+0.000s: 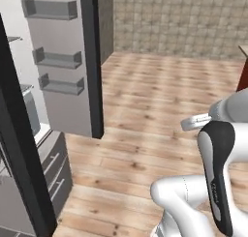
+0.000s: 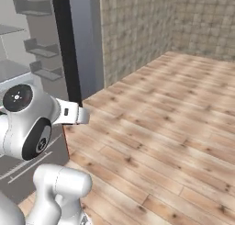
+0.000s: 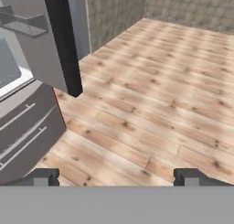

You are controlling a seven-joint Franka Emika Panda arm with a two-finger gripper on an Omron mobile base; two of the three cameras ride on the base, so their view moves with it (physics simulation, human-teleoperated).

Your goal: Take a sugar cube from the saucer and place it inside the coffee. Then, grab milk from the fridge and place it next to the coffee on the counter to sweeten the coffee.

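Two fingers (image 3: 45, 176) wide apart, nothing held

Left base view: from behind the arm (image 1: 213, 173), on its left; faces forward and down; fridge (image 1: 60, 62) door close at left, floor (image 1: 145, 110) beyond.
Right base view: from behind the arm, on its right; faces forward and down; wall (image 2: 137, 31) farther off.
Hand view: on the wrist, well above the floor; faces along the gripper (image 3: 116, 176); fingertips (image 3: 43, 176) at bottom edge.
Shared: fridge door, floor, wall.
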